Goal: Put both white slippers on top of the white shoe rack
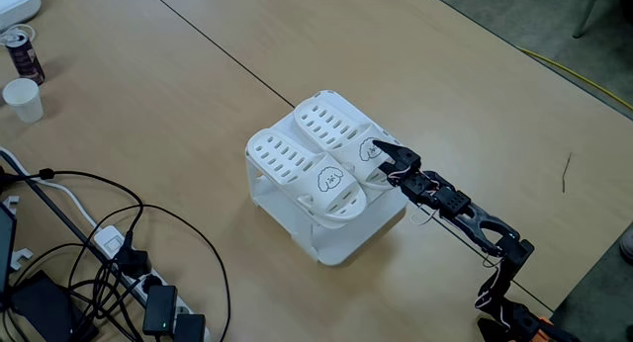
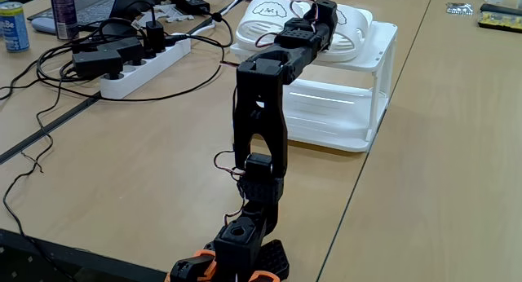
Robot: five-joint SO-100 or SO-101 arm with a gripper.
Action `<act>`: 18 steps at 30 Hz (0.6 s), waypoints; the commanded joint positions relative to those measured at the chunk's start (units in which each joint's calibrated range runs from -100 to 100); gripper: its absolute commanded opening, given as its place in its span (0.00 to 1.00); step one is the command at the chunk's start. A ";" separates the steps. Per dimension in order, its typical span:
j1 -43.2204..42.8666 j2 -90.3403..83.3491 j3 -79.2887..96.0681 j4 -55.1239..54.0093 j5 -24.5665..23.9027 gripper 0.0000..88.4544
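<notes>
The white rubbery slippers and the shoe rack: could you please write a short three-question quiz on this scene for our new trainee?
1. True or false: both white rubbery vented slide slippers lie on the flat top panel of the squarish white plastic two-tier shoe rack.
2. In the fixed view from above, which slipper is the black arm's end effector at? A: the right one. B: the left one.
3. Fill in: the rack's lower shelf holds ____ slippers.

Key: 1 true. 2 A. 3 no.
</notes>
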 commanded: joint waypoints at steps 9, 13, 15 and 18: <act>0.53 -11.32 7.77 0.08 0.42 0.19; 0.53 -16.79 12.74 0.08 0.42 0.19; 0.53 -18.55 14.09 0.08 0.42 0.19; 0.61 -21.33 16.52 0.08 0.42 0.19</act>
